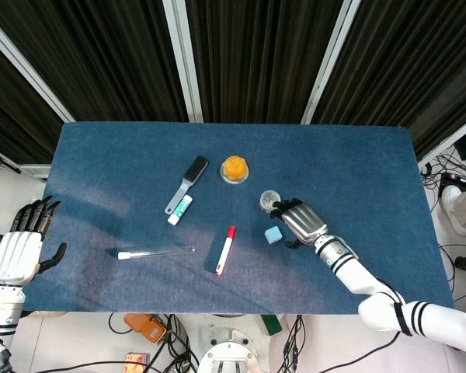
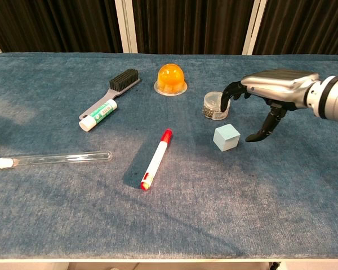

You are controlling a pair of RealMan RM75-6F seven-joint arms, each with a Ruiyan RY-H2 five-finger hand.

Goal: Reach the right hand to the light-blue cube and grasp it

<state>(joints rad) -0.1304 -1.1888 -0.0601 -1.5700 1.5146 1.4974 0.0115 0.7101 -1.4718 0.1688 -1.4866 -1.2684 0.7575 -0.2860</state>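
- Since the right hand (image 2: 273, 90) hovers just right of and above the light-blue cube (image 2: 226, 137), the cube sits a bit left of and below the palm; fingers (image 2: 232, 90) curl down at the far side, thumb (image 2: 265, 126) hangs just beside the cube's right face, nothing gripped, hand spread apart
- cube's pretty much equal-sided, so no long axis to worry about; it sits on the counter (image 2: 270, 202) near the middle-right
- left hand (image 1: 19, 252) is way off at the counter's left edge, empty with fingers apart; right is obviously nearer
- small clear jar (image 2: 215, 106) sits just behind the cube, right under the fingertips; I'd guess that's the thing to bump
- red marker (image 2: 156, 159) lies well to the left, out of the way
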